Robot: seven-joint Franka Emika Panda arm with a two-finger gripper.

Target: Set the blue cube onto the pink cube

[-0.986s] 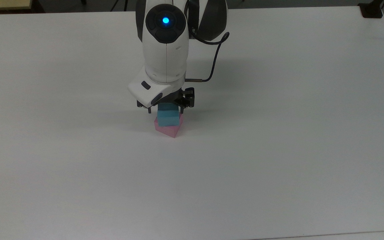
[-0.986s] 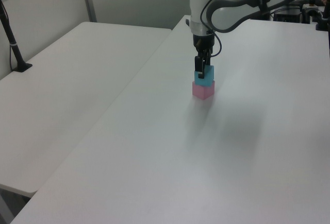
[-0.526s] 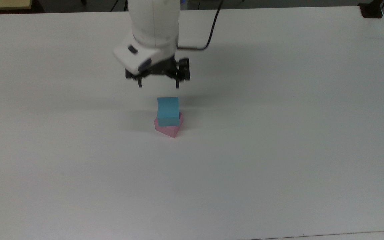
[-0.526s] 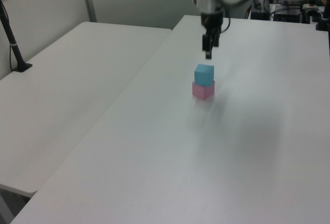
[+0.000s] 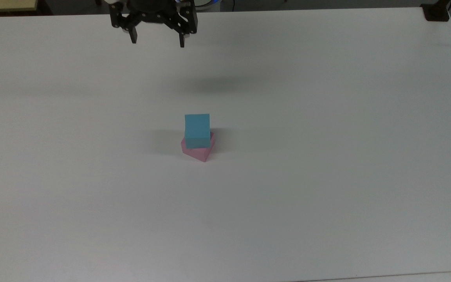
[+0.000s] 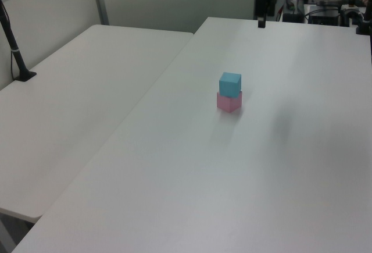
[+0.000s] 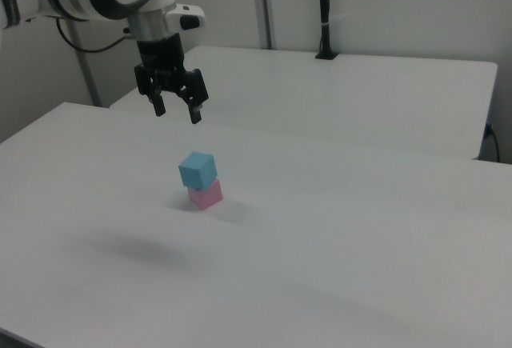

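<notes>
Since a second ago pincer (image 5: 157, 42) let go and rose to far edge, fingers apart, empty. Blue cube (image 5: 197, 130) sits on pink cube (image 5: 199, 150), twisted, mid-surface (image 5: 327, 176). Looks light, soft foam, matte; grip opposite flat sides.

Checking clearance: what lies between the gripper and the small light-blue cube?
Nothing: in the top view only bare white table separates the open gripper from the light-blue cube.

no readable text, no labels, no brands, no numbers anywhere
</notes>
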